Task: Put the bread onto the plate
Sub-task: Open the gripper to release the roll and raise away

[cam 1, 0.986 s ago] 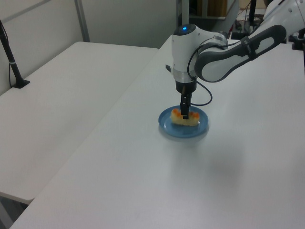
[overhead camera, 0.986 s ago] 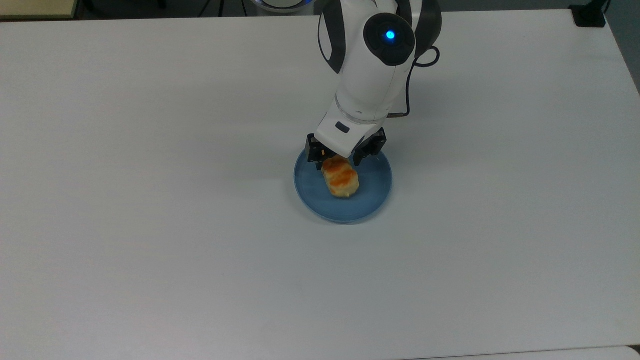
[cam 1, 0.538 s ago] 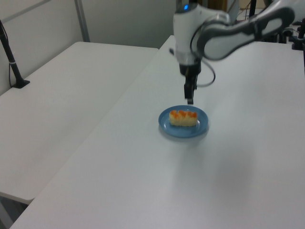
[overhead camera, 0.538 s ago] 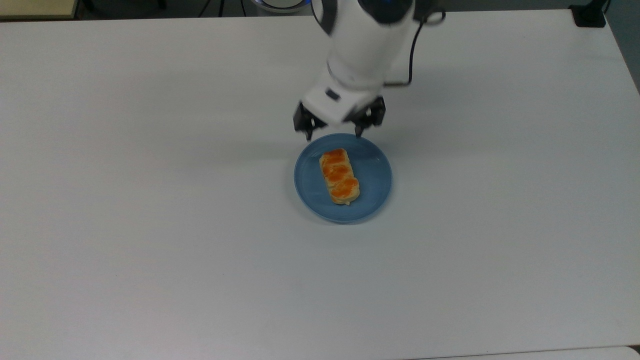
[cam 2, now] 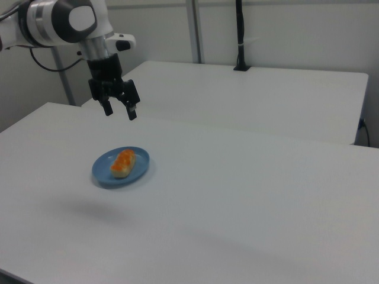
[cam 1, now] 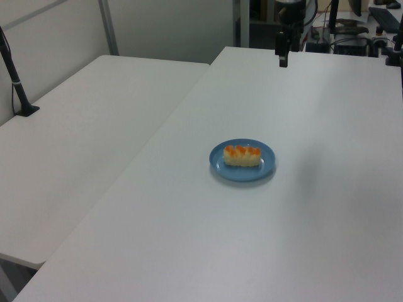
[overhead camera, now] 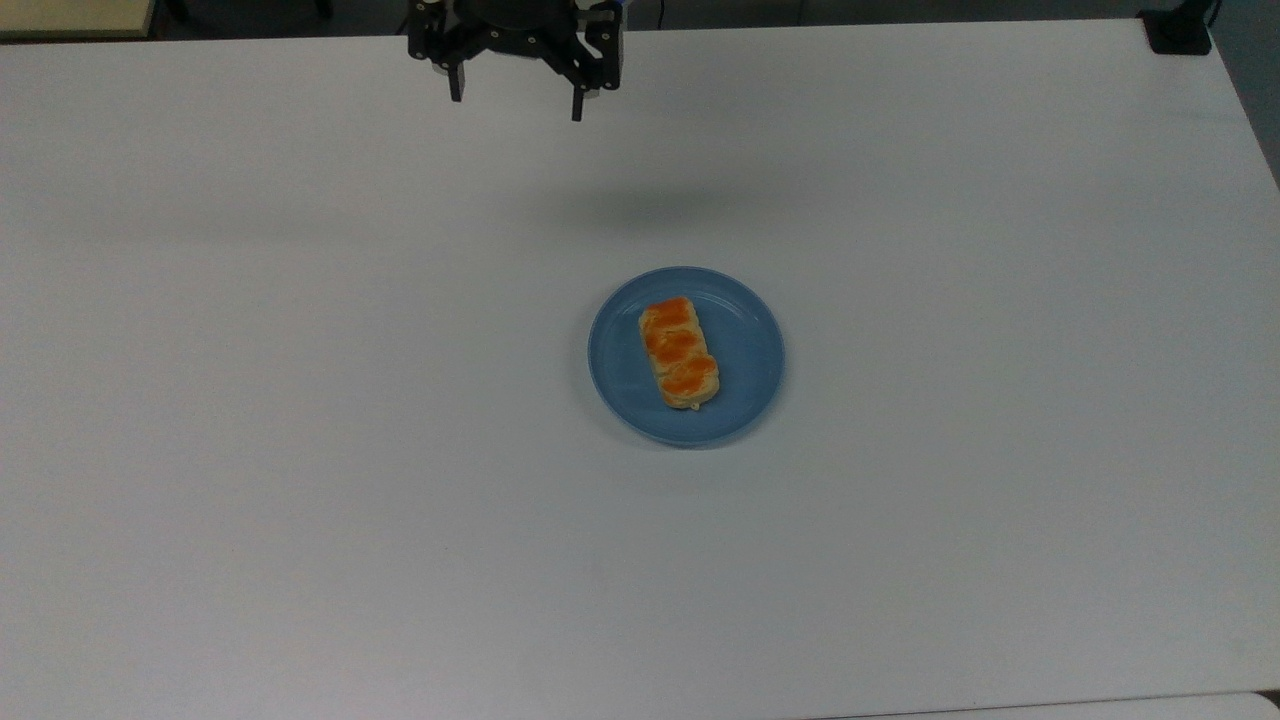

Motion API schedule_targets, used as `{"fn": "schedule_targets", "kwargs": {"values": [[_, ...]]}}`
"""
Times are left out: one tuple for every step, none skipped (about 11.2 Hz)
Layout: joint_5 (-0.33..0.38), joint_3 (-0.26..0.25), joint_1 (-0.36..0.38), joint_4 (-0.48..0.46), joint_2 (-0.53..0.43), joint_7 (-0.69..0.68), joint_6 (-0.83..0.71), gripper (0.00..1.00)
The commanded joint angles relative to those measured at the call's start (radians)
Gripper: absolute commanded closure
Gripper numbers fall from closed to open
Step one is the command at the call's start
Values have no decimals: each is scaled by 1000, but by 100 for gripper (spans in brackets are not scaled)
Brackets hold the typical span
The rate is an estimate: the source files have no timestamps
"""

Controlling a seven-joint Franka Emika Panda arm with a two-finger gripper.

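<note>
Bread lies on plate, looks soft and light, best pinched across its sides; gripper wide, empty.

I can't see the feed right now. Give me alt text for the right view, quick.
A bread roll with orange-brown glaze lies on a round blue plate on a white table, toward the right view's left. The robot's hand hangs in the air above and behind the plate, open and empty, well apart from the bread.
</note>
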Motion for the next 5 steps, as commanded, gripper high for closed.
{"fn": "schedule_targets", "kwargs": {"values": [[0,-23,-14,-29,-15,-75,2,0],[18,-38,-11,-8,-15,-81,-1,0],[52,-52,-12,-3,-15,-90,-1,0],[64,-66,-11,-3,-15,-94,-1,0],[64,-68,-11,-3,-15,-104,-1,0]]}}
